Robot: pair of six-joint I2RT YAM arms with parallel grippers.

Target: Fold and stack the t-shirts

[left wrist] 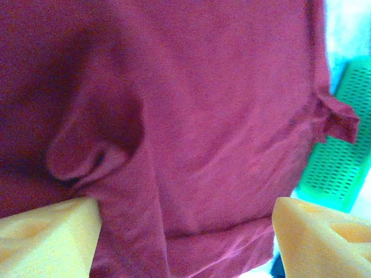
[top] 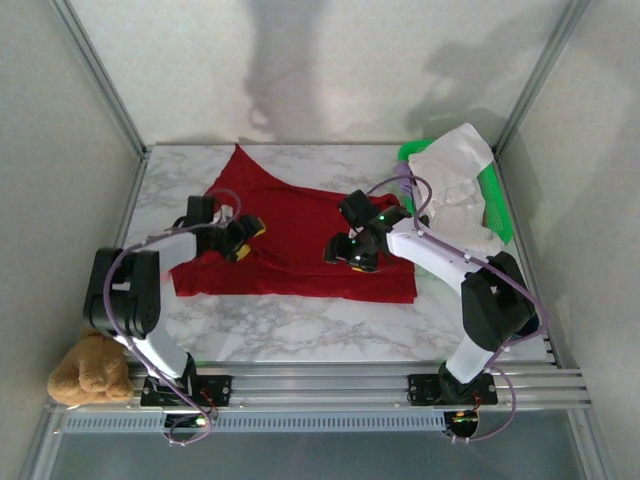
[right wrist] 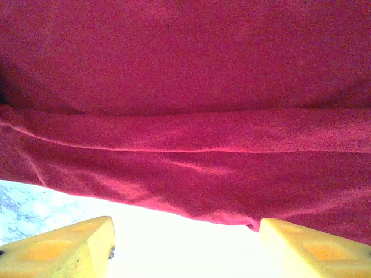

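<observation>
- While its yellow-padded jaws stood spread with nothing between them, the left gripper (top: 241, 238) hung over the left part of the deep red cloth t-shirt (top: 300, 225). Its wrist camera showed a raised pucker in the cloth.
- The right gripper (top: 350, 255) was likewise spread and empty, low over the shirt's near right hem.
- The red shirt lay mostly flat on the white, grey-veined marble tabletop (top: 300, 335).
- A white cloth t-shirt (top: 455, 180) lay crumpled over a green plastic basket (top: 497, 205) at the far right corner.
- A tan teddy bear (top: 88, 368) sat off the near left corner.
- Pale walls and aluminium posts (top: 100, 75) enclosed the table.
- The left arm (top: 130, 290) and right arm (top: 485, 295) rose from a metal rail (top: 320, 385), elbows out, forearms reaching inward.
</observation>
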